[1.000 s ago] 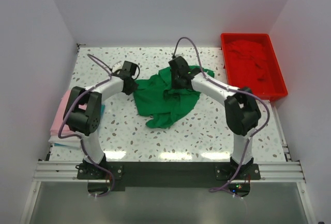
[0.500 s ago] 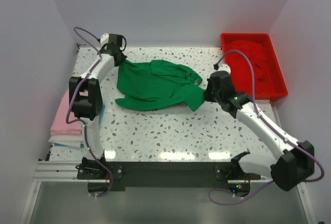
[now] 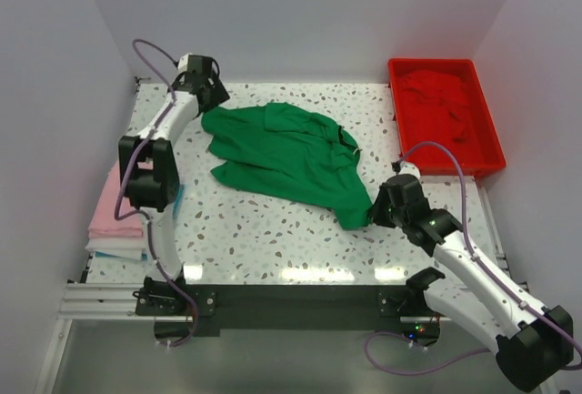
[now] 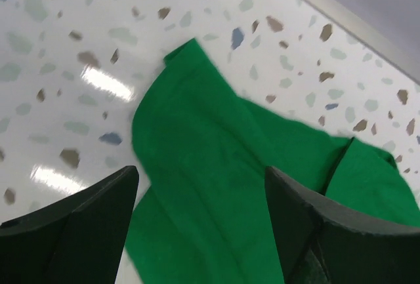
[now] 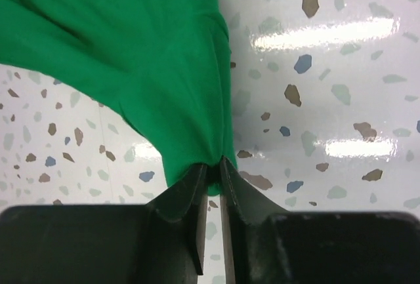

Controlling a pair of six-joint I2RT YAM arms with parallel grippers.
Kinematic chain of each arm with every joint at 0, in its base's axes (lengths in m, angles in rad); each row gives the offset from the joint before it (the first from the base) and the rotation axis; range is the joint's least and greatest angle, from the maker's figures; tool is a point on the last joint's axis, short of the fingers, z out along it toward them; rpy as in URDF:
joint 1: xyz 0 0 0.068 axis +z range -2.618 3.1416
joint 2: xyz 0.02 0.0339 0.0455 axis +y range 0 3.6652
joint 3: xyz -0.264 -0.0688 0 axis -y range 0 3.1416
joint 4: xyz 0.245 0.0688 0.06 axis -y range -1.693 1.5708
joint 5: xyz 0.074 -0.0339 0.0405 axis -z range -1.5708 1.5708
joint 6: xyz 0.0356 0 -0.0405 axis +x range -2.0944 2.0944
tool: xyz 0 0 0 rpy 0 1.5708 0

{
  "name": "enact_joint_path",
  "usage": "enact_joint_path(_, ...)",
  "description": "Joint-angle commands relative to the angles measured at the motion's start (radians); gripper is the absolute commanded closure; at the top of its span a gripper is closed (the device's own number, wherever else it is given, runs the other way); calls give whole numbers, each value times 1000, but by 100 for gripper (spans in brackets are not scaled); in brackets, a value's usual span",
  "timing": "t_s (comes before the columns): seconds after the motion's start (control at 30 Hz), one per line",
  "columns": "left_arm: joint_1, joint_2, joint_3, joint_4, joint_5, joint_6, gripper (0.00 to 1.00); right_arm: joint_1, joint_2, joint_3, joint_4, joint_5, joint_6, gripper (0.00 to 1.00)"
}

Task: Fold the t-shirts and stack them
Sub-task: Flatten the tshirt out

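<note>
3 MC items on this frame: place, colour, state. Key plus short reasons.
1. Where on the speckled table is the rigid red plastic tray?
A) far right corner
B) near left edge
C) centre

2. What colour is the folded cloth shirt at the table's left edge?
A) yellow
B) pink
C) black

3. How does the left gripper stand?
A) shut on the tray
B) shut on a red shirt
C) open over the bright green cloth t-shirt

1 A: top view shows it there.
2 B: pink folds.
3 C: fingers wide apart above the cloth.
</note>
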Motion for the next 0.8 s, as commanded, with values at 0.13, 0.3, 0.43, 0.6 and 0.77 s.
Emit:
enact_joint_path(0.13, 3, -490, -551, 2, -106, -215, 23, 3, 34, -21, 62, -29, 23, 77)
enact_joint_path(0.3, -5, -700, -872, 79, -107, -272, 31, 3, 73, -23, 106, -38, 7, 76)
enact_joint_path(0.43, -9, -664, -935, 163, -13, -271, 37, 4, 101, -1, 121, -30, -6, 75)
enact_joint_path(0.6, -25, -606, -971, 292, 47, -251, 39, 3, 115, 0, 141, -11, -11, 73)
enact_joint_path(0.77, -43, -530, -974, 340, 64, -266, 40, 3, 124, -18, 155, 8, -3, 70)
